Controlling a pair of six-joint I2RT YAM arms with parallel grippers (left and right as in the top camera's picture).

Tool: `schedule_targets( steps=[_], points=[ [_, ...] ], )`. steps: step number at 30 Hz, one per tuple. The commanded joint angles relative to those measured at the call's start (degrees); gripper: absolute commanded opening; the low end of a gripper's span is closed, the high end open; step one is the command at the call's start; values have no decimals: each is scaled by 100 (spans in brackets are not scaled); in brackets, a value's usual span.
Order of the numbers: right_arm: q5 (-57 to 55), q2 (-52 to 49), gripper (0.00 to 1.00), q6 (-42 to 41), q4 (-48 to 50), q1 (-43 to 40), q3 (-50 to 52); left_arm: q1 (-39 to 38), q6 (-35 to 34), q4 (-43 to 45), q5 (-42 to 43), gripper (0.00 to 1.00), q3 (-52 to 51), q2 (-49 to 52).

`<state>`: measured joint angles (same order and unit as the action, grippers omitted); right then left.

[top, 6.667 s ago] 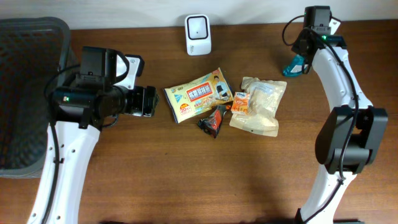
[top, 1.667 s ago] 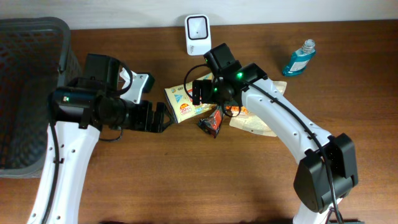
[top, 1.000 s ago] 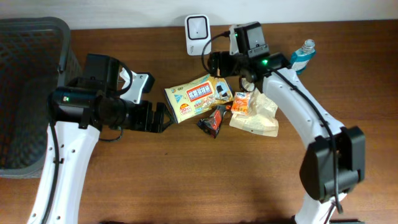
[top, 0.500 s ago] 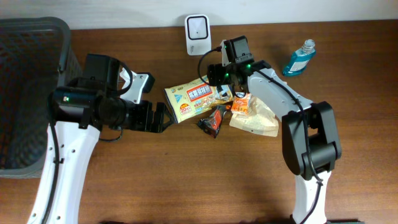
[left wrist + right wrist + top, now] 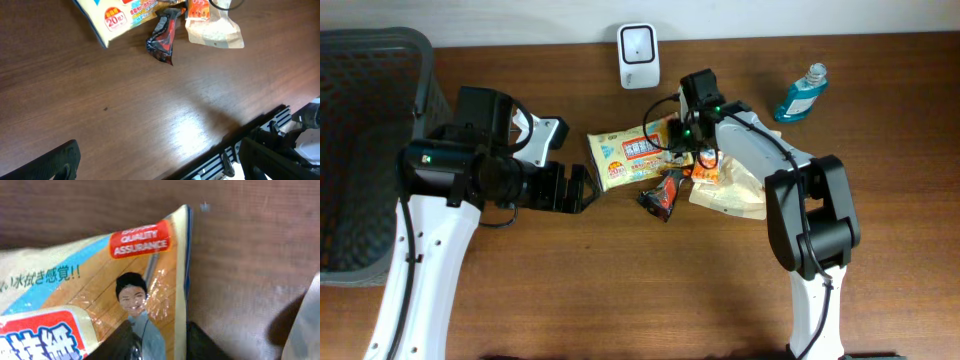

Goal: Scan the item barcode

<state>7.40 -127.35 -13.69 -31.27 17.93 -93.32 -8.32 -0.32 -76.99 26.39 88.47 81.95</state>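
Wooden bench point(image 5: 620, 290): I see right fingers point(image 5: 206, 341) pinching wipes pack point(image 5: 75, 280) edge; left fingers point(image 5: 50, 162) wide open, empty.

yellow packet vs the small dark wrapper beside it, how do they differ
The yellow packet is much larger than the dark wrapper. The yellow packet is bright with red and blue print; the dark wrapper is black and red. The right end effector straddles the yellow packet's corner; nothing is at the dark wrapper. Both lie on the table, close together.
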Motion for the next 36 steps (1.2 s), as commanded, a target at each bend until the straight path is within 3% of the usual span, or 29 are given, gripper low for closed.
schedule_targets(
  steps=[1, 5, 11, 16, 17, 18, 21, 24, 26, 28, 33, 36],
  points=[
    [-17, 87, 31, -81, -509, -44, -345, 17, -33, -7, 74, 99, 57, -22],
    [-122, 264, 36, -317, -1401, -46, -787, 17, -33, -7, 74, 99, 57, -22],
    [-372, 529, 96, -328, -2918, -44, -1698, 17, -33, -7, 76, 99, 57, -22],
    [807, 540, 99, -304, -3849, -31, -2306, 17, -33, -7, 76, 99, 57, -22],
    [885, 533, 95, -308, -3871, -33, -2295, 17, -33, -7, 76, 99, 57, -22],
    [951, 511, 81, -310, -3869, -17, -2216, 17, -33, -7, 76, 99, 57, -22],
    [1119, 507, 54, -313, -3862, 92, -1891, 17, -33, -7, 74, 99, 57, -22],
    [1349, 507, 39, -337, -3661, 284, -1497, 20, -33, -7, 76, 99, 57, -22],
    [1384, 507, 21, -713, -3495, 450, -1209, 17, -33, -7, 76, 99, 57, -22],
    [1384, 507, 15, -940, -3390, 520, -1047, 17, -33, -7, 76, 99, 57, -22],
    [1469, 505, 13, -1235, -2973, 669, -570, 20, -33, -7, 76, 99, 57, -22],
    [1528, 507, 4, -1471, -2610, 772, -264, 17, -33, -7, 74, 99, 57, -22]
  ],
)
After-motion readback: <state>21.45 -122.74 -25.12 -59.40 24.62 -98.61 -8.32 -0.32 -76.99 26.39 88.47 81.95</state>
